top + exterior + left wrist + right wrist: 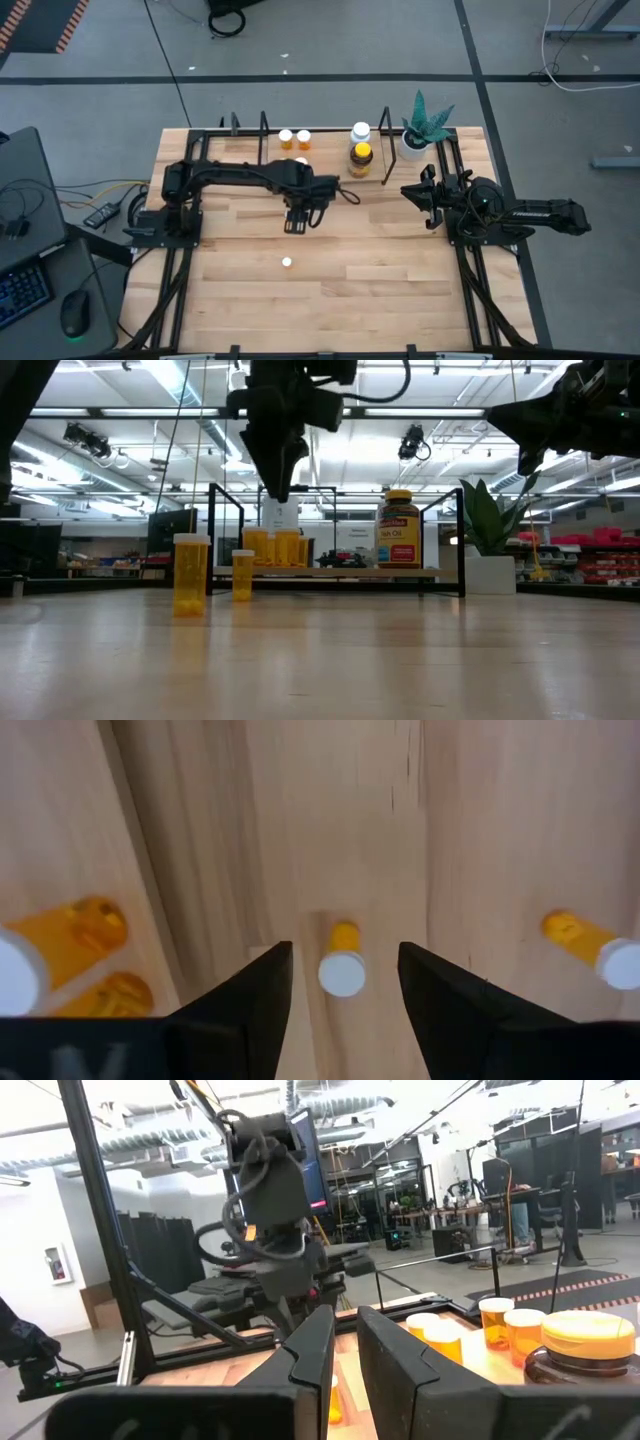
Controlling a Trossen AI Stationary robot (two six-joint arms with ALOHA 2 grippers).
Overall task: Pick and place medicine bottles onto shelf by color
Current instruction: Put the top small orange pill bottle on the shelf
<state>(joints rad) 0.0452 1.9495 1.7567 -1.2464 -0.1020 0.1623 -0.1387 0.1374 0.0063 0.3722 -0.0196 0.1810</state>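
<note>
In the high view my left gripper [296, 220] hangs over the middle of the table, pointing down. It is open above a small orange white-capped pill bottle [343, 968] that stands upright between the fingers' lines. In the low view the gripper [277, 488] is well above that bottle [242, 575]. A second small bottle [287, 263] stands nearer the near edge. The shelf [215, 135] at the far edge holds orange bottles [294, 139], a white bottle [360, 131] and an amber yellow-capped bottle [361, 158]. My right gripper [418, 192] waits at the right, narrowly open, holding nothing.
A white pot with a green plant [422, 130] stands at the far right corner, next to the shelf's right posts. Black frame rails [470, 290] run along the table's left and right sides. Bare wood [380, 280] lies between the bottles and the near edge.
</note>
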